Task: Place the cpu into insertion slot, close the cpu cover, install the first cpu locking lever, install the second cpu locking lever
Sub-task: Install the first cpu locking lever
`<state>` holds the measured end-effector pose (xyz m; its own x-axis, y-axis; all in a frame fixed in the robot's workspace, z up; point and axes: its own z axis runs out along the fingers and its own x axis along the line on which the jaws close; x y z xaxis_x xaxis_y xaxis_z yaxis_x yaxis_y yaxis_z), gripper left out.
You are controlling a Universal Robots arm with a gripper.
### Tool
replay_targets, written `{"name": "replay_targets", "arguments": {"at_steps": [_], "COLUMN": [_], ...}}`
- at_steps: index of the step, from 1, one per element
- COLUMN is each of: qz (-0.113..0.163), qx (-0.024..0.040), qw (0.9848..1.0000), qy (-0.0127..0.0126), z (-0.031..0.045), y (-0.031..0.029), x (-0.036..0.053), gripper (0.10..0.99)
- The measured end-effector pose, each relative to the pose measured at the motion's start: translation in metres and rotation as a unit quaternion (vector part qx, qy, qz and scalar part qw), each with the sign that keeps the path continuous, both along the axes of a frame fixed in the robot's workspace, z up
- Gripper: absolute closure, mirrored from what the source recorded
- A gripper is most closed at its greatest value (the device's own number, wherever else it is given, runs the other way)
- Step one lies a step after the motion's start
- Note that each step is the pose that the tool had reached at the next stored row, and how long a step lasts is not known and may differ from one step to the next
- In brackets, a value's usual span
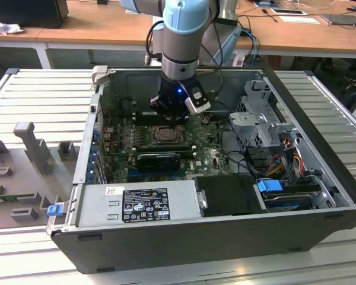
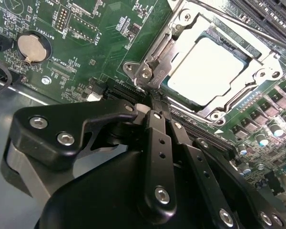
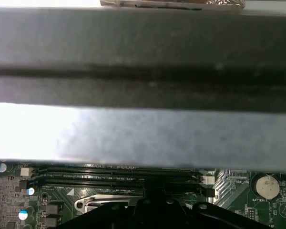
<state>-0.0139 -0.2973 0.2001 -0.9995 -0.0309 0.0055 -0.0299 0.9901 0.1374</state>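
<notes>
Exterior view: grey-and-blue robot arm reaches down into open black PC case (image 1: 320, 178), centre of frame.
Gripper: black gripper (image 1: 171, 114) sits low over green motherboard (image 1: 210, 155), just above the square black-and-metal insertion slot (image 1: 165, 136) at mid-frame.
Second wrist view: pale tan-silver square cpu (image 2: 210, 71) lies flat in the insertion slot (image 2: 219, 102), upper right of frame.
Cover: thin grey-metal cpu cover (image 2: 177, 36) is down around the chip, centre open.
Claw: black fingers (image 2: 157, 138) pressed together, clenched with nothing between them, tips right beside the cover's hinge corner at mid-frame.
Lever: thin metal rod runs along upper right edge of socket.
First wrist view: grey case wall spans upper frame; long black memory slots (image 3: 117, 175) and motherboard (image 3: 5, 200) along bottom.
</notes>
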Motion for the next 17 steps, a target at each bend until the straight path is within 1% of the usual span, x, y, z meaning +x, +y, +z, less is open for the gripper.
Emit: {"name": "replay_targets", "arguments": {"at_steps": [2, 4, 6, 7, 8, 9, 17], "qz": [0.000, 0.000, 0.000, 0.000, 0.000, 0.000, 0.000], "qx": [0.0007, 0.0011, 0.0009, 0.0009, 0.0007, 0.0009, 0.0008], "qw": [1.0000, 1.0000, 1.0000, 1.0000, 1.0000, 1.0000, 1.0000], "qy": [0.0000, -0.0002, -0.0001, -0.0001, 0.0000, -0.0001, -0.0001], "z": [0.0000, 0.0021, 0.0077, 0.0125, 0.0156, 0.0165, 0.0166], "y": [0.0001, 0.0002, 0.0001, 0.0001, 0.0001, 0.0000, -0.0055], "x": [0.0001, 0.0003, 0.0003, 0.0002, 0.0002, 0.0003, 0.0002], "gripper": [0.980, 0.980, 0.980, 0.980, 0.980, 0.980, 0.980]}}
